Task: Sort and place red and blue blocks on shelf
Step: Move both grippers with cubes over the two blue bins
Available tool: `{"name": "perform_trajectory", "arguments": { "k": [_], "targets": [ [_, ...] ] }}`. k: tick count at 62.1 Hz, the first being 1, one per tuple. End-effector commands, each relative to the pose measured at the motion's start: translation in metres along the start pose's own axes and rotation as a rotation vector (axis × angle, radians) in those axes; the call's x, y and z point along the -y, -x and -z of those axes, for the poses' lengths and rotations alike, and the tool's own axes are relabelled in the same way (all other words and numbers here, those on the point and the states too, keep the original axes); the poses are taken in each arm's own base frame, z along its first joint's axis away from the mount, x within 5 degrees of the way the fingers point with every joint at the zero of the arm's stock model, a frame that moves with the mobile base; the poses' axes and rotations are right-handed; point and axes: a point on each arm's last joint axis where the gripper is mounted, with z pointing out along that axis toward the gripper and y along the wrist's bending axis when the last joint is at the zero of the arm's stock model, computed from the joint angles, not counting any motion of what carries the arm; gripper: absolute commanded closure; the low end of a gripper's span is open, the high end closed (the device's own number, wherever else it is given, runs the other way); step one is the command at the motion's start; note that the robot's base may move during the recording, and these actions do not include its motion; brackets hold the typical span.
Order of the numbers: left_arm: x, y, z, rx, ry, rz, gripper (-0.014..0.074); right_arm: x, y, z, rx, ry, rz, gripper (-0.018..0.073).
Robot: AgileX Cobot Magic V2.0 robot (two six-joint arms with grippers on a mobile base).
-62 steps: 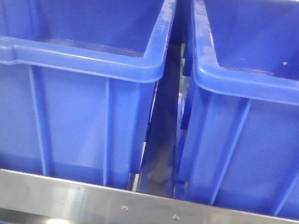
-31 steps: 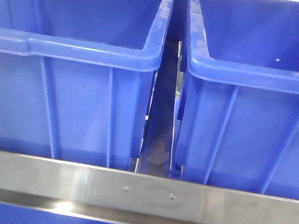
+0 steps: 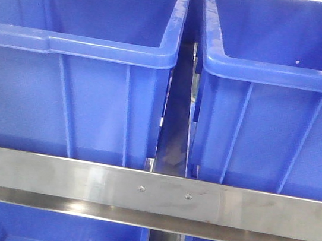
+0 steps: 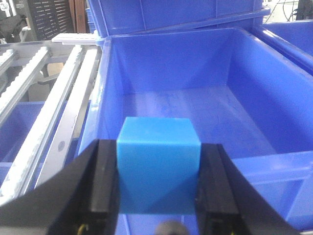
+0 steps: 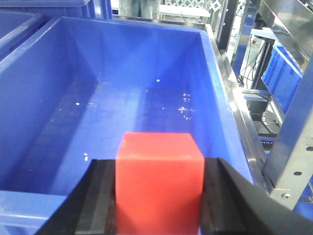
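Observation:
In the left wrist view my left gripper (image 4: pixel 157 169) is shut on the blue block (image 4: pixel 159 159), held over the near rim of a big blue bin (image 4: pixel 176 112). In the right wrist view my right gripper (image 5: pixel 159 188) is shut on the red block (image 5: pixel 159 181), held over the near end of another blue bin (image 5: pixel 122 107). The shelf's brushed-steel rail (image 3: pixel 150 194) with two screws crosses the front view below two bins (image 3: pixel 74 54). Neither gripper shows in the front view.
White roller tracks (image 4: pixel 44 107) of the shelf run left of the left bin. A steel upright (image 5: pixel 293 142) and more bins stand right of the right bin. Lower-tier bins (image 3: pixel 55 231) show under the rail. A narrow gap (image 3: pixel 175 128) separates the two upper bins.
The front view has shifted upward: the bins and the rail now sit higher in the picture, and the lower-tier bins have come into view under the rail.

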Motion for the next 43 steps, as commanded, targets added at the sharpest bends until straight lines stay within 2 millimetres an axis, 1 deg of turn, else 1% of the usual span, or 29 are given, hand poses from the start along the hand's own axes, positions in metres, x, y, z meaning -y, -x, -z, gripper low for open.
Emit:
{"name": "perform_trajectory", "arguments": {
  "k": [1,33,43],
  "targets": [
    [-0.0021,0.0197,0.0021,0.112,0.02,0.006,0.0473,0.0004,0.0168,0.0019,0.11,-0.006,0.02,0.0501],
    [-0.0022,0.0196,0.0021,0.112,0.021,0.002,0.0473,0.0004,0.017,0.0019,0.111,-0.006,0.02,0.0501],
    [-0.0027,0.0218,0.0024,0.136,0.026,0.002,0.0473,0.0004,0.017,0.0019,0.111,-0.006,0.02,0.0501]
  ]
}}
